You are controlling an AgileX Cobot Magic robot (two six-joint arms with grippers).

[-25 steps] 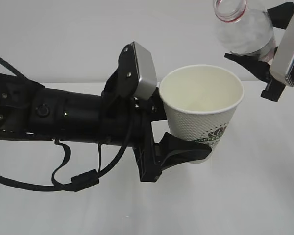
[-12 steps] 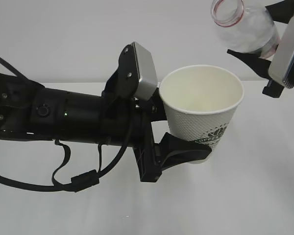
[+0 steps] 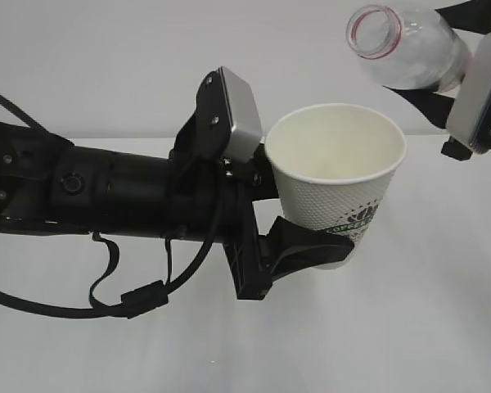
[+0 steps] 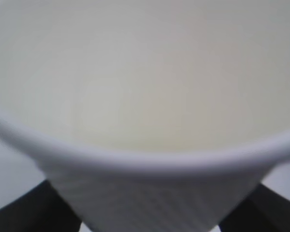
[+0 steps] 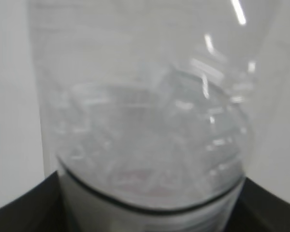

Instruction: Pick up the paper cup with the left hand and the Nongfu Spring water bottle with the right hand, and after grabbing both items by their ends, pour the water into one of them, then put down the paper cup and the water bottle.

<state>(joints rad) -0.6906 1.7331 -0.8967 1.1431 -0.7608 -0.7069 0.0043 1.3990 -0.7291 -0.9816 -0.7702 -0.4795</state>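
Paper cup (image 3: 337,176), white, dimpled, green-logoed, sits gripped in left pincer (image 3: 299,221); right pincer (image 3: 454,82) grips clear bottle (image 3: 405,49).

The left hand (image 3: 299,246) is built as a thick, matt black, cylindrical arm ending in a black two-finger gripper with broad, curved, wedge-like fingers (image 3: 307,242). A silver-grey boxy module (image 3: 237,115) with rounded corners is mounted on a black bracket above the wrist, where small screws are seen. Black cables (image 3: 106,286) are looped beneath the arm, joined by a chunky connector. The right hand (image 3: 466,90) is formed of black blocky parts carrying a pale grey-white slab module (image 3: 479,94).
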